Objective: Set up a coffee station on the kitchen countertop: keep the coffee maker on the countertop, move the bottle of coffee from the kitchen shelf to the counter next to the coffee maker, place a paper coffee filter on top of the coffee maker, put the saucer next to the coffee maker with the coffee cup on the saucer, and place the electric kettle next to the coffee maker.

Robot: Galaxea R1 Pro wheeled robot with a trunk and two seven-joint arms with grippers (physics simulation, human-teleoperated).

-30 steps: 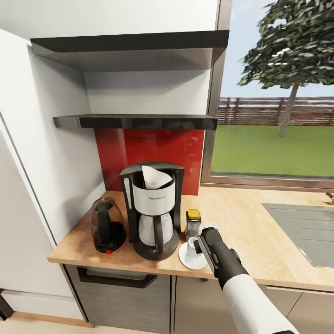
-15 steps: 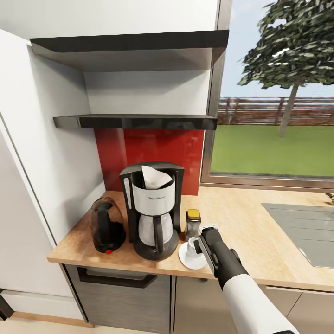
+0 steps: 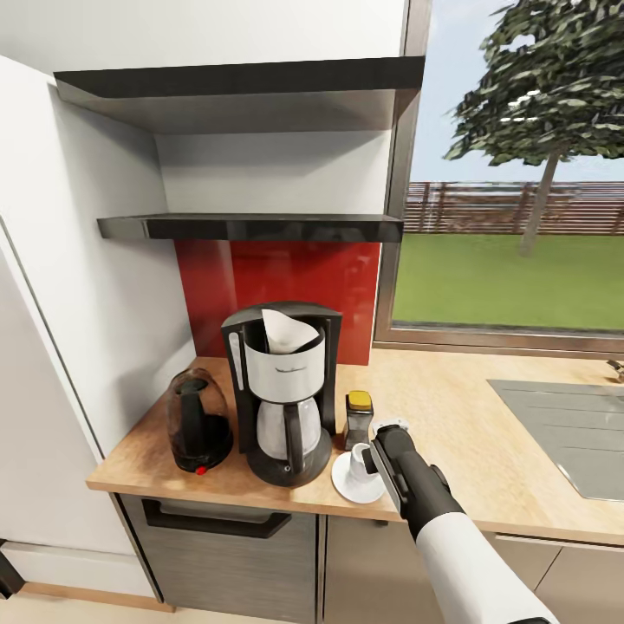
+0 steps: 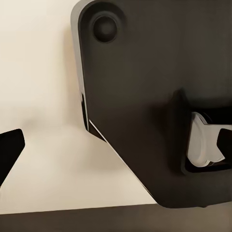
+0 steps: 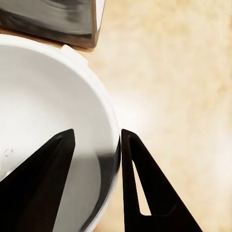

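At the cup: the right gripper (image 5: 96, 159) has one finger inside the coffee cup (image 3: 359, 459) and one outside, not yet pinching its wall.
Cup: on the saucer (image 3: 347, 482), just right of the coffee maker (image 3: 282, 390).
Jar: bottle of coffee (image 3: 359, 418) behind the cup.
Filter: paper coffee filter (image 3: 288, 332) atop the coffee maker.
Kettle: electric kettle (image 3: 199, 420) left of the coffee maker.
Left gripper: cannot tell.

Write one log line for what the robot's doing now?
right gripper: jaws astride rim of small white cup | cup on round white saucer | beside tall black coffee maker
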